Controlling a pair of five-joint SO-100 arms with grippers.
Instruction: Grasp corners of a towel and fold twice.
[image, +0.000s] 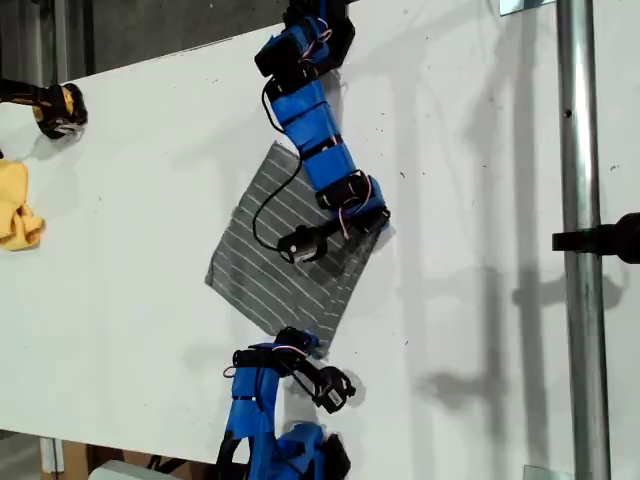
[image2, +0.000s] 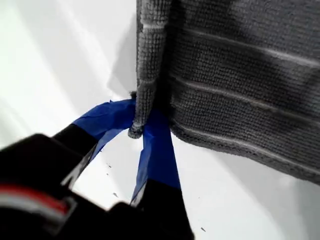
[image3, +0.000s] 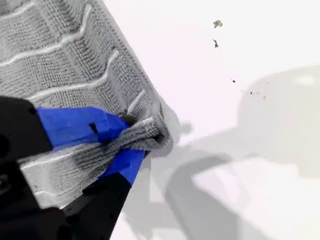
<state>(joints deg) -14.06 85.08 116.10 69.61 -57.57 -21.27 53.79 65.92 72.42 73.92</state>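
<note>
Pinched towel corner (image3: 150, 131) sits in my second end effector (image3: 127, 142), another corner (image2: 136, 131) clamped in my first end effector (image2: 145, 131); soft, light grey striped towel (image: 290, 255) lies mid-table (image: 120, 300), likely droops, so lift corners together toward 9 o'clock.

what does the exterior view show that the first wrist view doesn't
Only the exterior view shows the whole towel lying as a diamond on the white table, both blue arms, a yellow cloth at that view's left edge and a metal pole at its right.

Only the first wrist view shows the grip up close: my first tool with its blue-taped jaws pinching a bunched towel corner.

Both show the grey white-striped towel and the white table.
</note>
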